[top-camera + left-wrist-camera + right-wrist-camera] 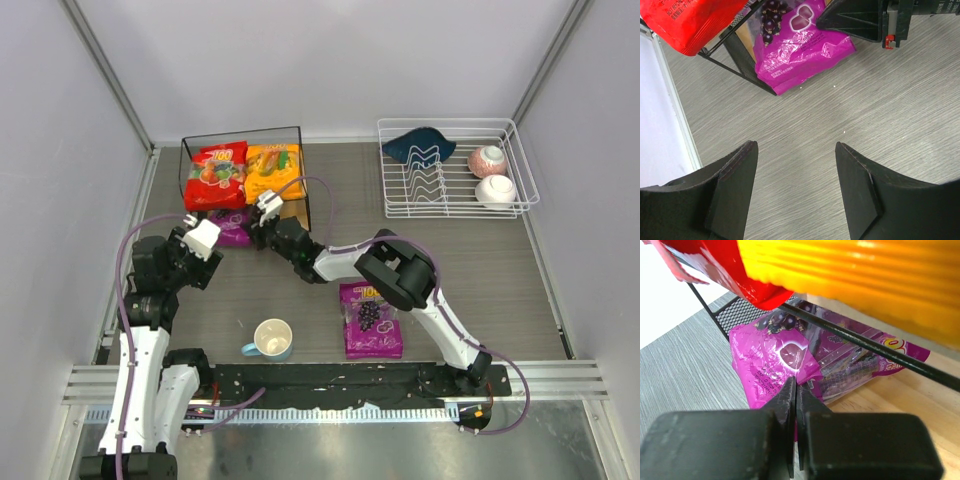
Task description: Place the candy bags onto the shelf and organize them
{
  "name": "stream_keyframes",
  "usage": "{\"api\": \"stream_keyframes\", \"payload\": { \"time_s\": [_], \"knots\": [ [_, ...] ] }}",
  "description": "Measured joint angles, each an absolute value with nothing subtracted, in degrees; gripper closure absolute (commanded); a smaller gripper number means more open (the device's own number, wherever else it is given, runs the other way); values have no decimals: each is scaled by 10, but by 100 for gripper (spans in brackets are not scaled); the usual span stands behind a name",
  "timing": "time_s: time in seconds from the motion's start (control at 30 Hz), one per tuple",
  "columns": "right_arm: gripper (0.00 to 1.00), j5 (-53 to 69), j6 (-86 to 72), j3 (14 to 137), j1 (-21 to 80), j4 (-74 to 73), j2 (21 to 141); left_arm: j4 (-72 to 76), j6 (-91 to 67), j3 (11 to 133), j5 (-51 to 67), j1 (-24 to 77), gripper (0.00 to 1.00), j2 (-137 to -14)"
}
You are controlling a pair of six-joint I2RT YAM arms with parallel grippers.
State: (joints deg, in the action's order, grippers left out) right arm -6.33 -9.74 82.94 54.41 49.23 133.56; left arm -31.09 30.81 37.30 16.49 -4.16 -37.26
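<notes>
The shelf stands at the back left. A red candy bag and an orange-yellow one lie on its top tier. A purple bag lies half in the lower tier and sticks out onto the table; it also shows in the left wrist view and the right wrist view. My right gripper is shut, its tips pinching this bag's near edge. The second purple bag lies flat on the table. My left gripper is open and empty over bare table, short of the shelf.
A white and blue mug stands near the front edge. A white wire dish rack at the back right holds two bowls and a dark blue dish. The right arm stretches across the table's middle.
</notes>
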Motion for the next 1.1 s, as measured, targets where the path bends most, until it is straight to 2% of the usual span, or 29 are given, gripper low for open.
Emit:
{"api": "stream_keyframes", "payload": {
  "time_s": [0.03,0.13,0.43,0.83,0.97,1.1],
  "knots": [
    [79,-62,-97,831,543,490,1336,-311,308,373,165,-42,33,-373],
    [61,-61,-97,831,543,489,1336,-310,309,373,165,-42,33,-375],
    [32,-63,-121,770,541,533,1330,-311,309,373,165,-42,33,-375],
    [22,-60,-171,621,545,569,1209,-312,309,373,168,-42,32,-369],
    [19,-85,-187,568,558,549,1124,-312,307,373,171,-42,32,-369],
    [17,-166,-218,509,578,453,1001,-312,305,374,181,-42,32,-369]
  ]
}}
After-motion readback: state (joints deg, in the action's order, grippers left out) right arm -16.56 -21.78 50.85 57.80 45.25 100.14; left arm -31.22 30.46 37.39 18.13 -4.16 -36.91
